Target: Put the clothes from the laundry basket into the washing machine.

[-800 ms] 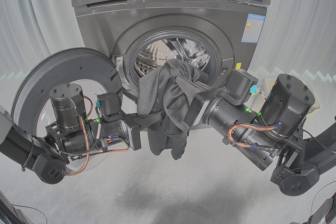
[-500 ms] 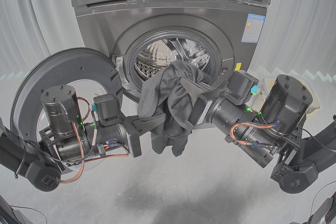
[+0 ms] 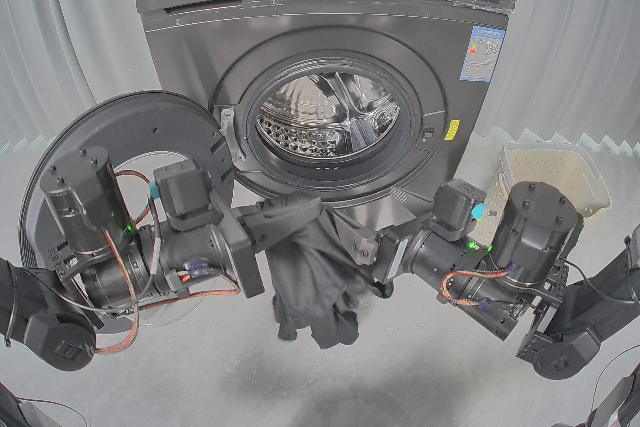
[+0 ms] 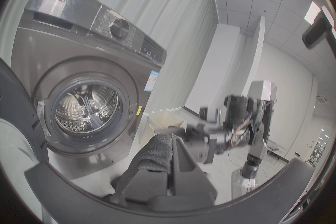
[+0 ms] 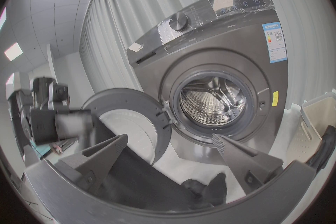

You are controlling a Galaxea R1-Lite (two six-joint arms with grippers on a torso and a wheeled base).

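Left gripper point(image 3: 293, 216) clamped on a dark garment point(image 3: 313, 295) hanging at lower centre, below the washing machine point(image 3: 200, 48) opening. Right gripper point(image 3: 380, 225) spread wide just beside it. Laundry basket point(image 3: 567, 168) at right.

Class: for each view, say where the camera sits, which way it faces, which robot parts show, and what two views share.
Head: on the head, facing forward and down at the washer; both arms show, garment between them.
Left wrist: on the left arm, facing the drum over the left gripper shut on the garment; right arm beyond.
Right wrist: on the right arm, facing the drum past the open right gripper; left arm beyond.
Shared: both wrist views show the drum.
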